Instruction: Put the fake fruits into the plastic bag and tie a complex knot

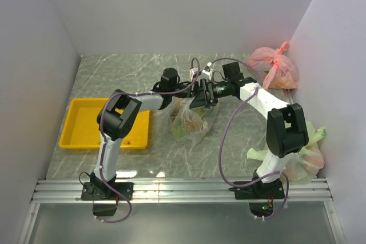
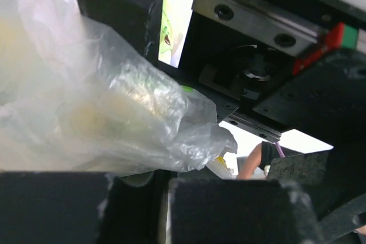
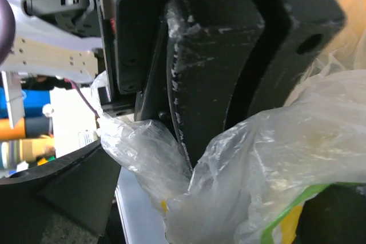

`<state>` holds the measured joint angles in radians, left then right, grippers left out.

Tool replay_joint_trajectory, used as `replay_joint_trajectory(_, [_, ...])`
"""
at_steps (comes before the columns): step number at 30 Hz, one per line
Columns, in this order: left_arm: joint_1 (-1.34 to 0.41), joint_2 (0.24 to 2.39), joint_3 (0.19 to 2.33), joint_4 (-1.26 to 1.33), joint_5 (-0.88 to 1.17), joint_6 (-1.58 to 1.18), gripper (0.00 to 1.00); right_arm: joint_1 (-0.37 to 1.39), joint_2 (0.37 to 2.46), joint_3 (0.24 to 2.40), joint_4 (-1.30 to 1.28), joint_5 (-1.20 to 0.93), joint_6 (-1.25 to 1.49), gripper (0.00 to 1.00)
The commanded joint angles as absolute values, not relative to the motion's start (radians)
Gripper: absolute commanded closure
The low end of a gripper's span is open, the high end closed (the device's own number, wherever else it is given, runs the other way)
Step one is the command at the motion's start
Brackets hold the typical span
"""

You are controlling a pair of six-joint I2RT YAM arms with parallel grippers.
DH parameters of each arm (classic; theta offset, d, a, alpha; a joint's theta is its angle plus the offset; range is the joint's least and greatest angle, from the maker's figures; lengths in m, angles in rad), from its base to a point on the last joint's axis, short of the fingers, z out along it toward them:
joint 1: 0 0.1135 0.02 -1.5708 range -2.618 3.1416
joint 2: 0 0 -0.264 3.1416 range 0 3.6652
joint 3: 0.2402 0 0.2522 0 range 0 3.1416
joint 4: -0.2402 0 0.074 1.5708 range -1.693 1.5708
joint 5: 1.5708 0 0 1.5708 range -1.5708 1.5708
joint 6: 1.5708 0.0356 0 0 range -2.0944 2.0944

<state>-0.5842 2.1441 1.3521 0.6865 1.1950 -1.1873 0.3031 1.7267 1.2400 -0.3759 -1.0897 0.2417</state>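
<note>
The plastic bag (image 1: 189,123) lies at mid table with fake fruits (image 1: 193,125) inside, showing orange, green and yellow through the film. Both grippers meet just above its top. My left gripper (image 1: 197,96) is shut on a bunch of the bag's film (image 2: 143,141), which comes out between its fingers (image 2: 240,210). My right gripper (image 1: 208,92) is open, with its fingers (image 3: 57,198) wide apart on either side of the film (image 3: 257,158) and close against the left gripper. A green and yellow fruit (image 3: 286,224) shows through the film in the right wrist view.
A yellow tray (image 1: 86,135) sits at the left, beside the left arm. A pink knotted bag (image 1: 274,68) lies at the back right. Pale green bags (image 1: 306,155) lie by the right arm's base against the right wall.
</note>
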Motion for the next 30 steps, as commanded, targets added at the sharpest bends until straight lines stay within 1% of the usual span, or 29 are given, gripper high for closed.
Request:
replay_joint_trajectory(1, [-0.63, 2.146, 1.371, 0.759, 1.241, -1.23, 0.93, 0.327, 1.721, 1.316, -0.451, -1.114, 0.086, 0.15])
replay_joint_trajectory(2, [-0.624, 2.152, 1.361, 0.796, 1.235, -1.258, 0.92, 0.324, 1.712, 1.319, -0.528, -1.1, 0.057, 0.14])
replay_joint_trajectory(4, [-0.611, 2.152, 1.35, 0.859, 1.221, -1.313, 0.88, 0.318, 1.698, 1.319, -0.602, -1.066, -0.03, 0.14])
replay_joint_trajectory(5, [-0.607, 2.151, 1.347, 0.862, 1.218, -1.318, 0.87, 0.304, 1.672, 1.313, -0.648, -1.057, -0.05, 0.07])
replay_joint_trajectory(9, [-0.606, 2.143, 1.344, 0.845, 1.215, -1.301, 0.87, 0.266, 1.614, 1.292, -0.728, -1.04, -0.078, 0.03])
replay_joint_trajectory(14, [-0.604, 2.151, 1.347, 0.877, 1.219, -1.333, 0.88, 0.227, 1.591, 1.33, -0.849, -1.064, -0.101, 0.02])
replay_joint_trajectory(17, [-0.6, 2.154, 1.348, 0.899, 1.22, -1.351, 0.88, 0.17, 1.586, 1.336, -0.903, -1.074, -0.129, 0.01])
replay_joint_trajectory(20, [-0.598, 2.157, 1.342, 0.926, 1.22, -1.377, 0.9, 0.1, 1.579, 1.312, -0.92, -1.097, -0.14, 0.14])
replay_joint_trajectory(22, [-0.598, 2.157, 1.335, 0.975, 1.216, -1.406, 0.92, 0.063, 1.575, 1.283, -0.89, -1.118, -0.112, 0.25])
replay_joint_trajectory(23, [-0.597, 2.163, 1.333, 0.994, 1.215, -1.417, 0.93, 0.058, 1.575, 1.275, -0.862, -1.126, -0.103, 0.31])
replay_joint_trajectory(24, [-0.597, 2.166, 1.332, 1.02, 1.215, -1.437, 0.94, 0.057, 1.577, 1.267, -0.848, -1.129, -0.077, 0.39])
replay_joint_trajectory(25, [-0.597, 2.166, 1.333, 1.025, 1.213, -1.442, 0.95, 0.055, 1.578, 1.266, -0.835, -1.143, -0.065, 0.43])
replay_joint_trajectory(26, [-0.598, 2.172, 1.338, 1.02, 1.215, -1.439, 0.95, 0.054, 1.577, 1.262, -0.807, -1.147, -0.057, 0.46])
replay_joint_trajectory(29, [-0.597, 2.172, 1.341, 1.012, 1.212, -1.434, 0.95, 0.054, 1.575, 1.255, -0.763, -1.169, -0.028, 0.48])
replay_joint_trajectory(30, [-0.598, 2.172, 1.341, 1.012, 1.213, -1.434, 0.95, 0.054, 1.577, 1.255, -0.755, -1.172, -0.017, 0.5])
